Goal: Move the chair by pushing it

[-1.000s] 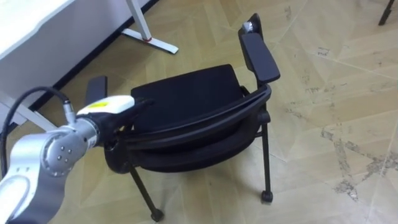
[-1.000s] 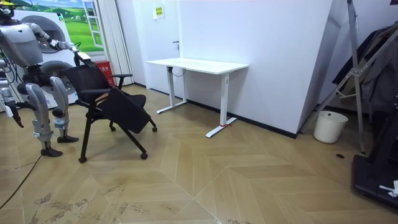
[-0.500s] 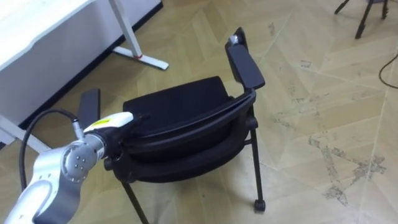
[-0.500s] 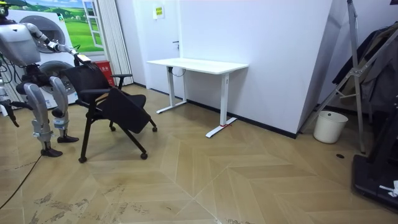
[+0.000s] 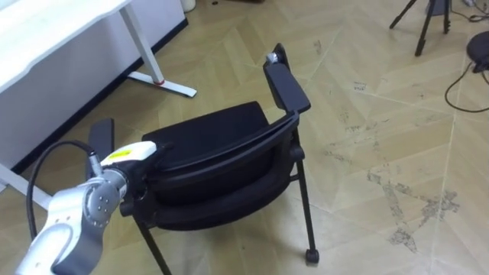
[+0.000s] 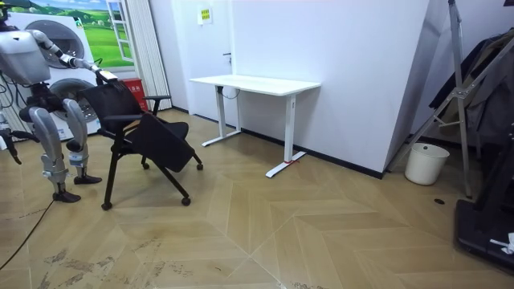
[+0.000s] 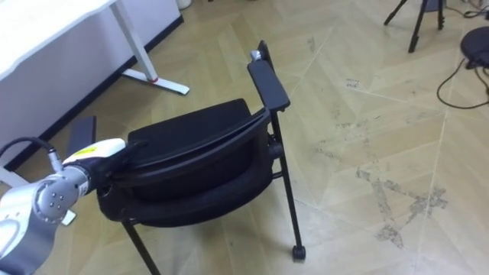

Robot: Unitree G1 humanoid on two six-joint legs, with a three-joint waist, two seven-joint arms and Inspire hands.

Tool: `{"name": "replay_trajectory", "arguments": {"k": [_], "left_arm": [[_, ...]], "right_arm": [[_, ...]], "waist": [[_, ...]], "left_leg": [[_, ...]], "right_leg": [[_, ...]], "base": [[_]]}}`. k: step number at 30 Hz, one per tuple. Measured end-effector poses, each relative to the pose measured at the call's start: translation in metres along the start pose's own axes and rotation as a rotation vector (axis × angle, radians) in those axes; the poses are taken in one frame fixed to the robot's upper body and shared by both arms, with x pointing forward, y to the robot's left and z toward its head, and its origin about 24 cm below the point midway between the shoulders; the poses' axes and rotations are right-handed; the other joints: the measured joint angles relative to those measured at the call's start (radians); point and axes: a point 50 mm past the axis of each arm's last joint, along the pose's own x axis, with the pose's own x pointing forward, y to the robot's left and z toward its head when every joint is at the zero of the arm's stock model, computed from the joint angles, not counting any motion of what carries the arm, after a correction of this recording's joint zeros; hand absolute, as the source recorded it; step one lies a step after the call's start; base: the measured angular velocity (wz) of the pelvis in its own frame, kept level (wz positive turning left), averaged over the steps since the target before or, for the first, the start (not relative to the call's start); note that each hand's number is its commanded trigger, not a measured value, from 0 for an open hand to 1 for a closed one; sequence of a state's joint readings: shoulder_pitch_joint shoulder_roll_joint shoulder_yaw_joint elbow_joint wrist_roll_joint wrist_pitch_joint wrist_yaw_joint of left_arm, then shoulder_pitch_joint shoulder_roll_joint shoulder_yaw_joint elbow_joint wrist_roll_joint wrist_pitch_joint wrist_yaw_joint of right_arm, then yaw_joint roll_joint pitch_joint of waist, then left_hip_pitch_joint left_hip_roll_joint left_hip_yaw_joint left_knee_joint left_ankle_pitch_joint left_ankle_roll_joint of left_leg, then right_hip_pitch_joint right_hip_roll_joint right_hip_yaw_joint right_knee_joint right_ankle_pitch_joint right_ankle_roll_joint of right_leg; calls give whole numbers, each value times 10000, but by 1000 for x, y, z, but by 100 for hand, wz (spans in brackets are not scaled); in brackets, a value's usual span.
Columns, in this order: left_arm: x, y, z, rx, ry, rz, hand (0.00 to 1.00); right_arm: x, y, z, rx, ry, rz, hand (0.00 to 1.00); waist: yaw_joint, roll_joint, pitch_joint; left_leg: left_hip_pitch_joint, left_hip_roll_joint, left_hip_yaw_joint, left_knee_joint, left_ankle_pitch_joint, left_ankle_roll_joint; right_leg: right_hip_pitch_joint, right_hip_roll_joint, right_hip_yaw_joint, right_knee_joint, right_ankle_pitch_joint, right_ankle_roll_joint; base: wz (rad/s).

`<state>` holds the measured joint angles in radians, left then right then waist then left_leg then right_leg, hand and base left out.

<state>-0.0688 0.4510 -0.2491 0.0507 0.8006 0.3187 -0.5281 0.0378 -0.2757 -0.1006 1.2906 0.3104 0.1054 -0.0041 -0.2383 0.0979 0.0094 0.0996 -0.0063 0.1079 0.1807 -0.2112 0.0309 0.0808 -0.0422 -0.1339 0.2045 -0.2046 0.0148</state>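
— Head camera has swung since a second ago; the chair (image 5: 206,136) itself sits where it was in the room view, on the floor near the bench (image 5: 46,30).
— Hands?
— Left hand (image 5: 131,153) rests on the chair's back rim; fingers hidden, I cannot tell. Right hand (image 6: 8,148) hangs low, same. Yellow label (image 5: 116,156) on the left hand: unreadable.

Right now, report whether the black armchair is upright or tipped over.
Upright: the black armchair stands on its legs, seat facing up, on the wooden floor.
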Motion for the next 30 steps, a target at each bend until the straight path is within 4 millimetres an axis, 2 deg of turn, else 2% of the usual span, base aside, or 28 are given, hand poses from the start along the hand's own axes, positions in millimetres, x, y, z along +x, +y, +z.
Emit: {"name": "replay_trajectory", "arguments": {"k": [4,8,21,24,30], "left_arm": [[3,-1,-1,24,148,171,100],[7,-1,-2,-115,97,636,100],[6,-8,-2,-118,-76,1252,100],[3,-5,0,-78,-169,1404,100],[-4,1,7,167,-493,1761,100]], "right_arm": [[0,-1,-2,-49,5,14,0],[0,-3,-5,-310,71,-11,0],[-1,-7,1,-1293,-149,-530,0],[-1,-7,11,-2510,-581,-825,0],[-7,-15,54,-4781,-2066,-1614,0]], "waist": [[-13,-29,-15],[4,-147,-84],[24,-179,-71],[83,-252,-34],[279,-448,-37]], "left_leg": [[-19,-1,9,32,1,-2],[13,-16,31,52,2,-2],[127,-28,117,-70,1,-2],[105,-31,112,-101,1,-1],[-171,-66,33,25,2,-1]], "right_leg": [[-4,-3,11,-24,-4,-6],[17,-20,-3,-65,-5,-8],[164,-23,90,-173,-13,34],[115,-21,79,-163,-20,42],[8,-68,-69,-129,-4,47]], "base": [[-1],[-1],[-1],[0],[5]]}}
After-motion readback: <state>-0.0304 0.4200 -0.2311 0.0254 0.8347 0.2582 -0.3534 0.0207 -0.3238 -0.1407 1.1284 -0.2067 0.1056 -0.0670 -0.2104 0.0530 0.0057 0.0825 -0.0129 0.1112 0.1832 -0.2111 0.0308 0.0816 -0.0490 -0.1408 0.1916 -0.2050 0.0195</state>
